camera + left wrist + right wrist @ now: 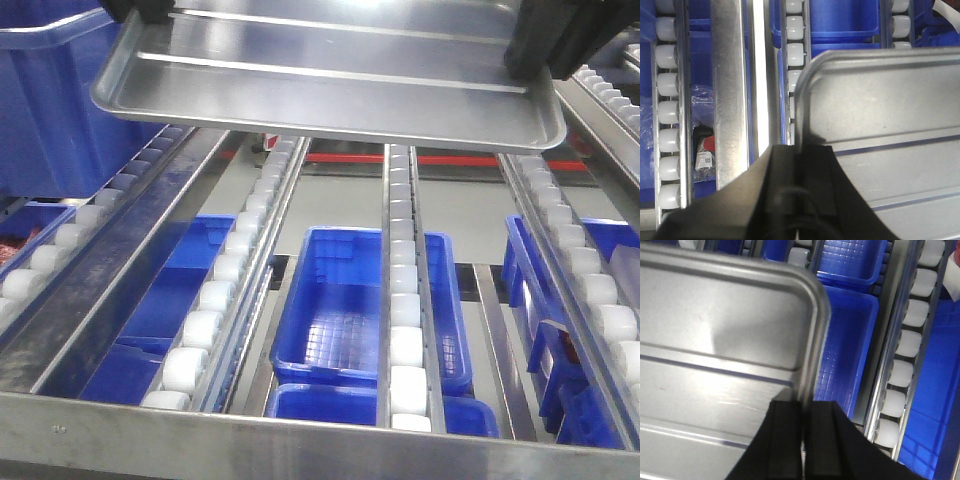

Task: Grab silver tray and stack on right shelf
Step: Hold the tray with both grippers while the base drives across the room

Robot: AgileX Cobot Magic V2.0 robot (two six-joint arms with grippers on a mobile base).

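I hold the silver tray (330, 95) in the air between both arms, above the near end of the right shelf (120, 425) and clear of its rollers. The left gripper (800, 154) has its jaws pinched on the rolled rim of one short side, near a rounded corner. The right gripper (803, 409) pinches the opposite short side the same way.

Both holds are thin edge grips, so I judge the tray could pivot in the jaws if one arm leads. I want both wrists to descend together at one slow pace, with the tray's floor parallel to the slope of the roller rails (403, 300).

The tray should land across at least two rails. Open gaps between them look down onto blue bins (365, 310), and a dipped corner could catch there. From the front view the tray looks roughly level, though I cannot be sure how much height is left beneath it.

Once the tray rests on the rollers, both jaws should part at once. It will likely roll toward the front bar (300, 440).
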